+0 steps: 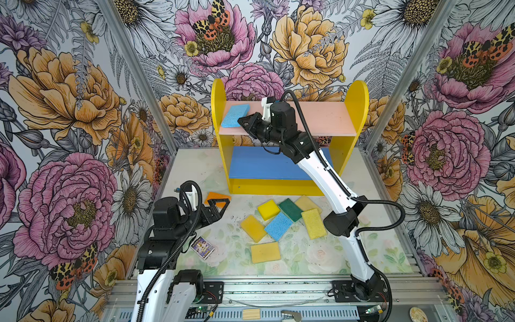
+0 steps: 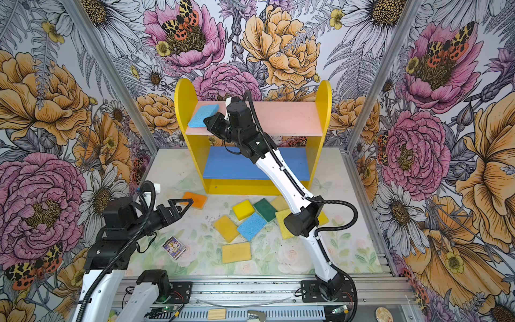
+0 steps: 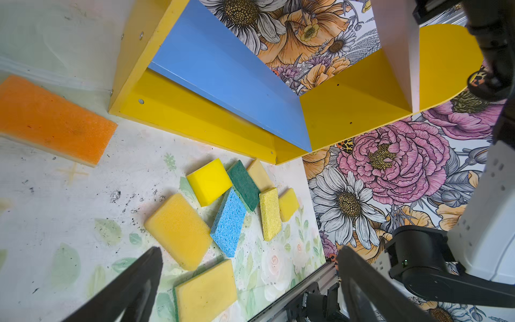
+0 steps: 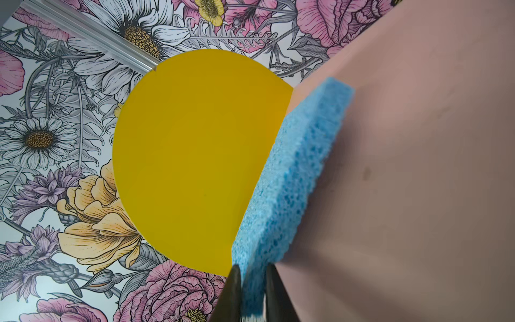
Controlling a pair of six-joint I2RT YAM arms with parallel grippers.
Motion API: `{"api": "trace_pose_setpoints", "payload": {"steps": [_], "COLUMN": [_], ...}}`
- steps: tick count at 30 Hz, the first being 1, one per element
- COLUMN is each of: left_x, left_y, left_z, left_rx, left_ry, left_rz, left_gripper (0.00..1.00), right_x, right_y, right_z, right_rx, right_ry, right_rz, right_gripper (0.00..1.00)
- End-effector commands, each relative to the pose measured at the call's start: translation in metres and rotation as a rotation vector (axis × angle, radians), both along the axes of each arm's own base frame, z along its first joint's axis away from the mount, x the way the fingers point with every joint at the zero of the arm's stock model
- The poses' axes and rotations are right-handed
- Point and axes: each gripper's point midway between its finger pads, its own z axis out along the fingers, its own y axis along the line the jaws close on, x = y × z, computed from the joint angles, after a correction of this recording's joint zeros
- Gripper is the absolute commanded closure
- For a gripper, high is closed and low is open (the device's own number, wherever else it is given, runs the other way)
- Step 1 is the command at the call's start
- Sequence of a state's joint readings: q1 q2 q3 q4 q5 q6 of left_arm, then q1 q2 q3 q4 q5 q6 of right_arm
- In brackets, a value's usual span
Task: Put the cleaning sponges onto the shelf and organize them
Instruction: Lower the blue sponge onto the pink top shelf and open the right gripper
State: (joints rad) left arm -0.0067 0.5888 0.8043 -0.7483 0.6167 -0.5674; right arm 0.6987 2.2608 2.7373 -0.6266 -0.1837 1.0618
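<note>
The right gripper (image 4: 252, 269) was closed on the near edge of a blue sponge (image 1: 235, 115), with one finger against each face. This sponge rested on the pink board (image 1: 320, 117) of the shelf (image 1: 218, 139). In both top views it sat at the board's left end, just beside the side panel (image 4: 195, 153).

The left gripper (image 3: 249, 252) hovered above the table (image 1: 195, 172) with its jaws spread wide, near an orange sponge (image 3: 53, 120).

The other sponges (image 1: 278, 226) lay clustered on the table in front of the shelf, several overlapping.
</note>
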Motion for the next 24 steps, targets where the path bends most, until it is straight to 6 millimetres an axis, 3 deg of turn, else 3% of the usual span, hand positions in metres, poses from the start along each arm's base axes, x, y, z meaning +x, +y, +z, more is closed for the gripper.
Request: {"api": "trace_pose_setpoints", "payload": {"steps": [1,6,13,24], "left_x": [-0.002,-0.001,-0.001,-0.002], "left_y": [0.000,0.000,0.002,0.002], "left_z": [0.007,0.006,0.008,0.008], "left_rx": [0.030,0.034,0.039,0.044], "left_ry": [-0.027,-0.022,-0.029,-0.034], "left_rz": [-0.007,-0.008,0.000,0.003], "left_gripper": [0.01,0.01,0.01,0.01], "right_x": [0.017,0.018,0.016,0.014], "right_y": [-0.002,-0.004,-0.009,-0.008], "right_z": [-0.019,-0.021,-0.030,-0.036], "right_rx": [-0.017,-0.024,-0.078,-0.145], "right_ry": [0.026,0.030,0.026,-0.006], "right_rz": [-0.023,-0.023,-0.038,-0.060], "right_gripper": [0.80,0.72,0.45,0.42]}}
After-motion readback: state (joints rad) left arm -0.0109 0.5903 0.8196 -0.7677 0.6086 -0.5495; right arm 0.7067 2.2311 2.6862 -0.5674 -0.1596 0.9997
